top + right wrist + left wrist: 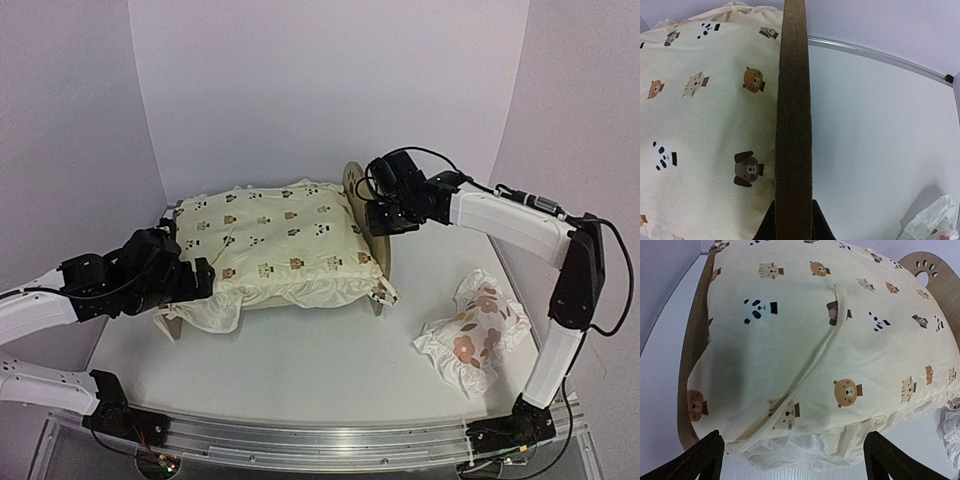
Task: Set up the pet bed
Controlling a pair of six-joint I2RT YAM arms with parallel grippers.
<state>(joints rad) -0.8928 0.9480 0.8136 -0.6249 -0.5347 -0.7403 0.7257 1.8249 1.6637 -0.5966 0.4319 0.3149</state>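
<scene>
Left hand [793, 440] wide apart at the near edge of the cushion [805, 340]. Right hand [793, 216] clamped on the pet bed [378, 258] by its headboard [792, 125], bed on the worktop [300, 365]. We'd brace the frame, square the cushion, then fetch the pillow [472, 330].

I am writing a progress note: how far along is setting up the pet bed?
Done: the cushion lies on the pet bed, covering its base. In hand: the right gripper is shut on the headboard edge; the left gripper stands open at the foot end, holding nothing. Left, probably: the ruffled pillow lies on the table, apart from the bed.
</scene>
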